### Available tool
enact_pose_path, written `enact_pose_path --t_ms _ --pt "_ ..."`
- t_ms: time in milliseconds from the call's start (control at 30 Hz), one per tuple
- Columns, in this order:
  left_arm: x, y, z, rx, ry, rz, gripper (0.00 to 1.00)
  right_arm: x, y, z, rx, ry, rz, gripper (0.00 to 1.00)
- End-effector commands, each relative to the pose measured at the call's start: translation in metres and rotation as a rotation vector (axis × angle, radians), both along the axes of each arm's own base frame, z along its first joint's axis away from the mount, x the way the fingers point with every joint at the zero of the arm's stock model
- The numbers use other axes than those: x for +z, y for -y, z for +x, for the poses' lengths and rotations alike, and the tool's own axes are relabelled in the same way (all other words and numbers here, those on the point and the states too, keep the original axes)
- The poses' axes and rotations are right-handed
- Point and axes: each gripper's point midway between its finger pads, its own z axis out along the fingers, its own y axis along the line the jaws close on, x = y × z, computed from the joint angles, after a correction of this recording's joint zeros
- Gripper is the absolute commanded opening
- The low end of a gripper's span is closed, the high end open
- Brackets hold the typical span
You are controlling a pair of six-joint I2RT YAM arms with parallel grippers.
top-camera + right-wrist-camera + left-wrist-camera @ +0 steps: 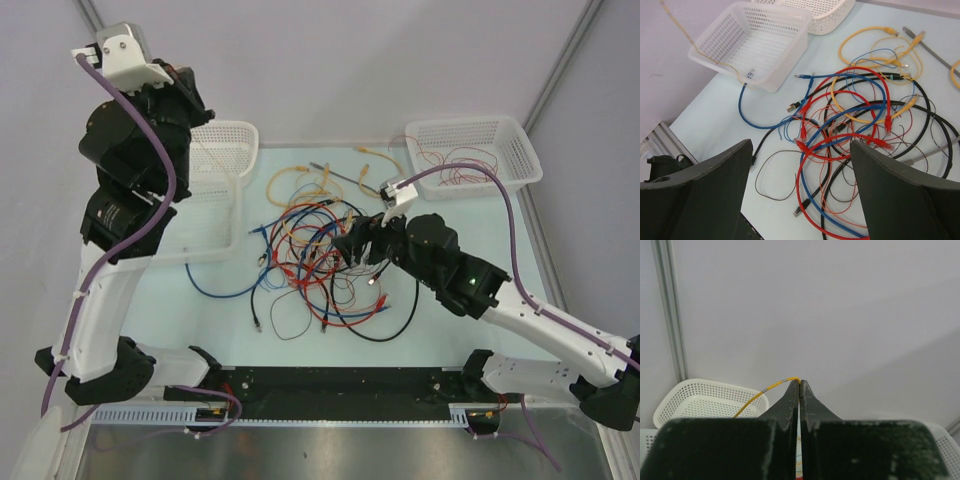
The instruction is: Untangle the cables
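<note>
My left gripper (799,383) is closed, its two dark fingers pressed together with a thin yellow wire (760,396) pinched at the very tips. In the left wrist view the wire curves away down and to the left, toward a white perforated basket (700,400) below. From the top camera this arm is raised high above the left side of the table (450,330). The right wrist view shows the same thin wire (695,42) hanging slack down to the front rim of a white basket (775,25).

My right gripper (801,146) is open, fingers spread wide, holding nothing. It hovers well above the right part of the tangle, and neither finger touches a wire. In the top view it (357,245) sits at the pile's right edge.

The cables (315,250) lie in one knotted heap in the middle of the table: red, blue, black and yellow loops crossing over each other, several ending in small plugs. Seen from the right wrist, the heap (855,115) is densest just ahead of the fingers. One blue cable (747,112) trails out to the left and reaches the corner of the near basket. A few yellow cables (300,180) lie looser on the far side.

A second white basket (470,125) stands at the far right, with thin red wires inside.
</note>
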Motion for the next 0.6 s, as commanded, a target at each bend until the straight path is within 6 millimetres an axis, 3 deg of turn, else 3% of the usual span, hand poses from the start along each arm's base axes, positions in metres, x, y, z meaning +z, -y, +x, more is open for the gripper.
enact_pose_path --t_ms 0,200,433,567 --pt "0.011 -0.016 0.006 0.064 0.030 0.022 0.00 0.007 0.016 0.005 -0.043 0.025 -0.015 0.84" --pt "0.016 -0.036 0.035 0.123 0.031 0.010 0.00 0.004 0.017 0.011 -0.044 0.013 -0.019 0.84" --pt "-0.010 -0.069 0.094 0.239 -0.009 -0.015 0.00 -0.002 0.021 0.018 -0.046 0.002 -0.035 0.84" --pt "-0.032 -0.080 0.112 0.257 -0.058 -0.020 0.00 -0.013 0.024 0.024 -0.056 -0.024 -0.062 0.83"
